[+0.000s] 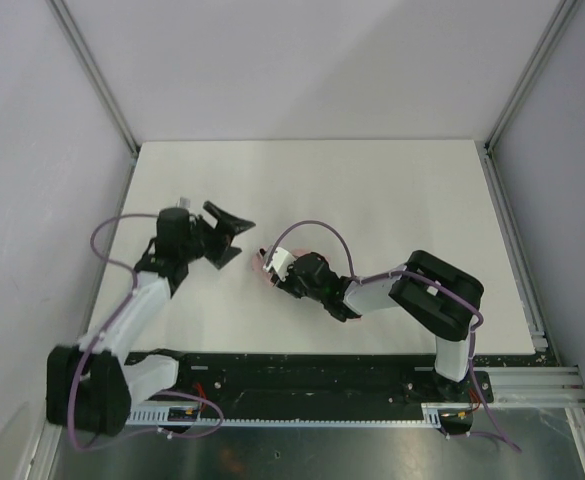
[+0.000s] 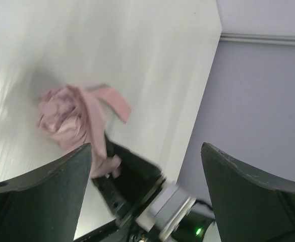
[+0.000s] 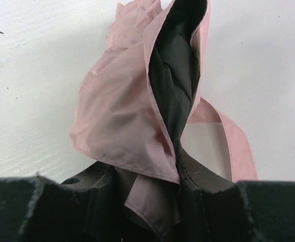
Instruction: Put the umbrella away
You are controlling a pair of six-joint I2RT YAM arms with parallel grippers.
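Umbrella [image 1: 263, 262]: collapsed into a crumpled pale pink bundle that lay on the white bench [image 1: 372, 190], a little left of centre, between the ends of the 2 arms.
Fabric: the right wrist view showed a pale pink outer side and a dark inner side exposed along 1 deep fold.
Strap [image 3: 238, 146]: a flat pink band looped out from the side of the bundle and rested on the bench.
Right gripper [image 1: 280, 270]: it sat low over the bench and pointed left at the bundle. Its 2 fingers [image 3: 213, 201] pinched the lower edge of the fabric between them.
Left gripper [image 1: 238, 238]: it hung just left of the bundle. Its 2 fingers [image 2: 46, 196] were spread wide and held nothing.
Left wrist view: blurred. The bundle lay ahead of the spread fingers, and the right gripper's dark body reached in beneath it.
Contact: the left fingers did not touch the fabric.
Cables [image 1: 317, 228]: a purple cable looped above each arm.
Surroundings: pale grey wall panels [image 1: 32, 150] stood on 3 sides of the bench, with metal rails at the corners.
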